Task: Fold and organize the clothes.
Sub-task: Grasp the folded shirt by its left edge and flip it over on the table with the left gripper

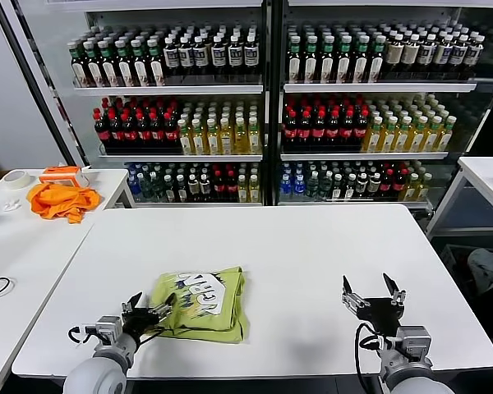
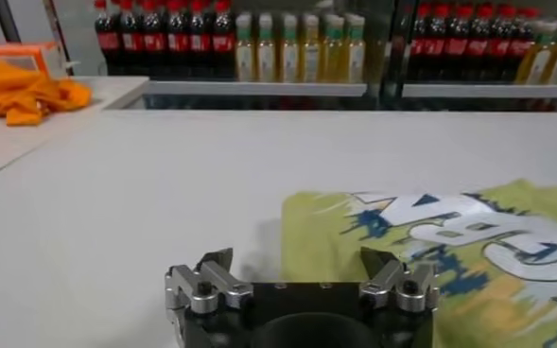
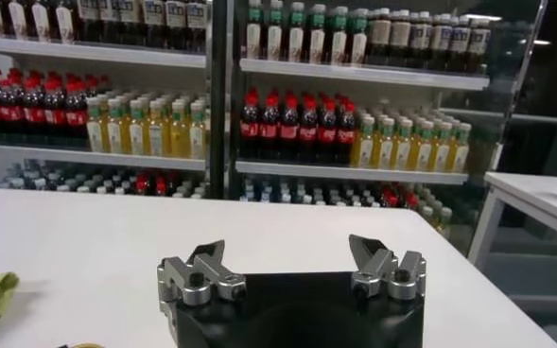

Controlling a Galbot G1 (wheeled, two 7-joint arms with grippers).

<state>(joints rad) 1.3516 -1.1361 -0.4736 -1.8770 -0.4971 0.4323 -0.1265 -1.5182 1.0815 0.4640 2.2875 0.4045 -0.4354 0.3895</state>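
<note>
T-shirt (image 1: 204, 302) lies folded, graphic up, near table (image 1: 312, 254) front edge. Left gripper (image 1: 148, 312) spread wide, empty, just beside its left edge. Right gripper (image 1: 372, 300) open, empty, well apart. Judgement: approach low, pinch all layers together.

Most of the white table (image 1: 312, 246) is left bare for passage, its near-left part being taken up only by the folded T-shirt (image 1: 204, 302)
</note>
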